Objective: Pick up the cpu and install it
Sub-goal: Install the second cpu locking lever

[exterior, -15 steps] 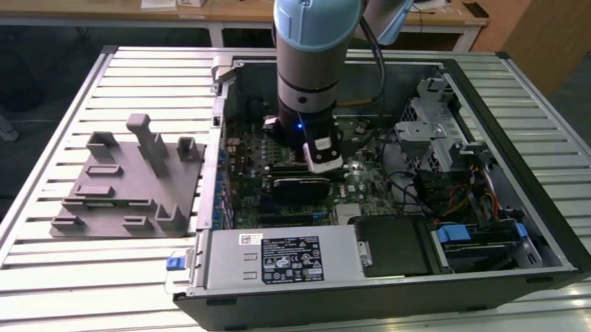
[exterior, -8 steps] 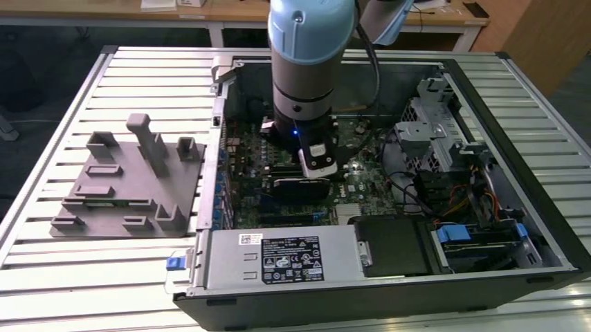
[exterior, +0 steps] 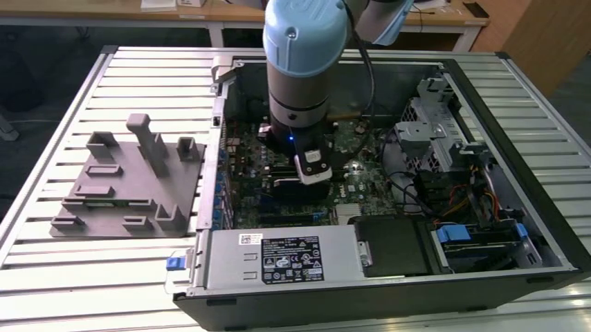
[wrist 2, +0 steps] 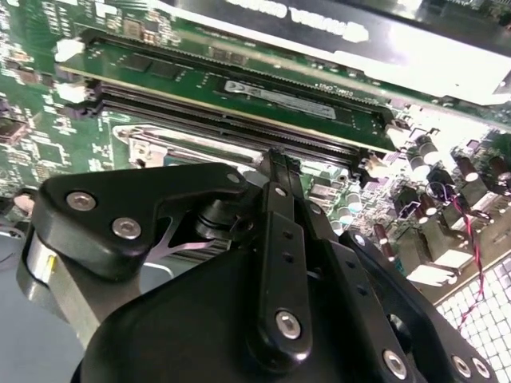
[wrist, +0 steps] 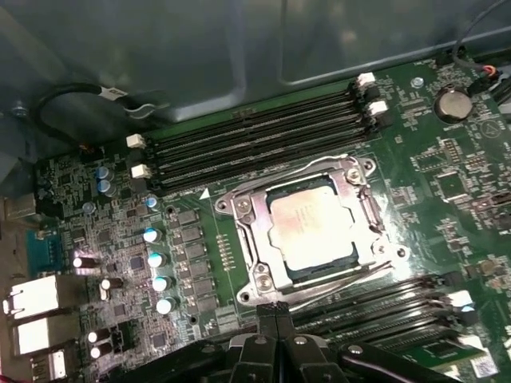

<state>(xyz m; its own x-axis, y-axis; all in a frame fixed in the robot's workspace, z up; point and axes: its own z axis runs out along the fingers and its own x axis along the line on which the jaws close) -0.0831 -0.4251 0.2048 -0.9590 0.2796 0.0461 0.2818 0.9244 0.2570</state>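
Observation:
The cpu (wrist: 311, 229), a flat square chip with a silver top, lies inside the metal-framed socket (wrist: 249, 209) on the green motherboard (wrist: 447, 183) in the first wrist view. My gripper (wrist: 275, 313) hovers above the board just off one side of the socket, apart from the cpu. Its two black fingers (wrist 2: 281, 171) are pressed together with nothing between them. In the exterior view the arm (exterior: 297, 90) reaches straight down into the open computer case (exterior: 517, 207), and its wrist hides the socket.
Rows of memory slots (wrist: 255, 140) flank the socket, one stick (wrist 2: 263, 92) seated. A grey fixture block (exterior: 129, 180) sits on the slatted table at the exterior view's left. The power supply (exterior: 277, 257), a drive cage (exterior: 430, 131) and cables (exterior: 461, 197) crowd the case.

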